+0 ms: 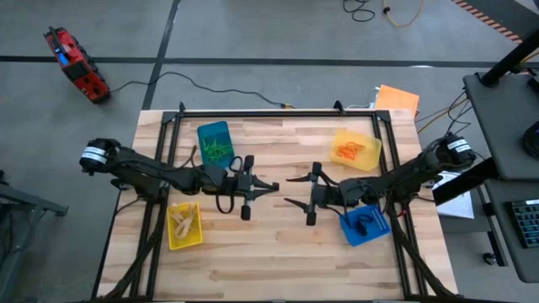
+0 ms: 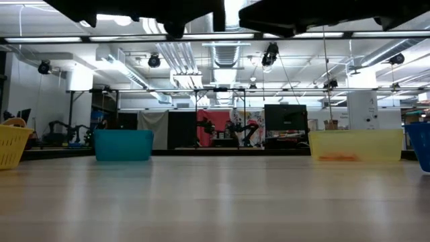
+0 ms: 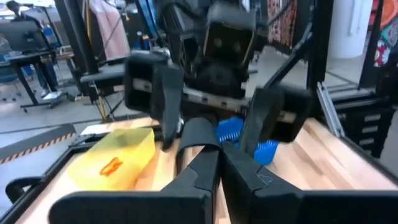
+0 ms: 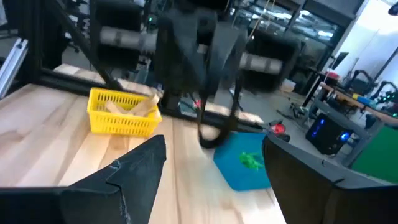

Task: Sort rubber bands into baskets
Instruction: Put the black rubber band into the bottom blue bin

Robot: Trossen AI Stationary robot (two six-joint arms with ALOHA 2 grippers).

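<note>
The four baskets are being kept at the edges of the wooden surface [image 1: 278, 252], apparently so that its middle is left free for both arms. The teal-blue basket [image 1: 214, 140], holding green rubber bands [image 1: 219, 151], is being shown on the left arm's side of that middle, with the yellow basket of tan bands [image 1: 184, 225] nearer the front edge; the yellow basket with orange bands [image 1: 355, 149] and the blue basket with black bands [image 1: 365, 224] are being shown on the right arm's side. No loose band is being seen on the bare wood, so the sorting is being judged as nearly finished. The left gripper [image 1: 271, 187] is being held closed on a black band above the middle, while the right gripper [image 1: 291, 191] is being held open, gripping nothing, facing it just beside, as if the band is being handed over.
</note>
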